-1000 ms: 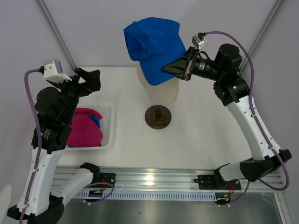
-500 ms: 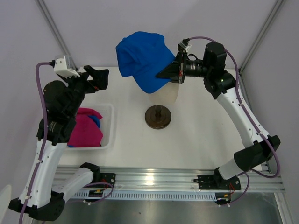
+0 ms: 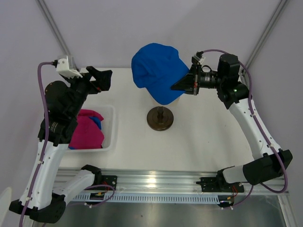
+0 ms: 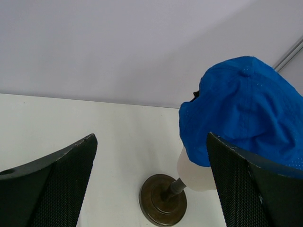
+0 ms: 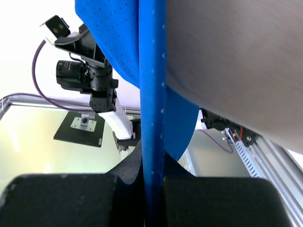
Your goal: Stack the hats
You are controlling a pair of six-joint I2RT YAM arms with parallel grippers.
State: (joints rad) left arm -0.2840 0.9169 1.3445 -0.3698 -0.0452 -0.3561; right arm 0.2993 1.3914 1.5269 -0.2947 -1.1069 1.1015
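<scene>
A bright blue cap (image 3: 158, 71) sits over the cream mannequin head on the dark round stand (image 3: 160, 118); the head is mostly hidden under it in the top view. My right gripper (image 3: 182, 85) is shut on the cap's blue fabric (image 5: 151, 109) at its right edge. The cap also shows in the left wrist view (image 4: 246, 113), with the head (image 4: 199, 172) beneath it. My left gripper (image 3: 99, 78) is open and empty, raised to the left of the cap. A magenta pink cap (image 3: 85, 132) and a bit of blue cap (image 3: 96, 121) lie in the white basket (image 3: 111, 137).
The basket stands at the left of the white table (image 3: 208, 142), under my left arm. The stand's round base also shows in the left wrist view (image 4: 163, 198). A metal rail (image 3: 156, 182) runs along the near edge.
My right gripper carried the blue cap left, then back right and lower onto the mannequin head. My left gripper moved right, then held still.
</scene>
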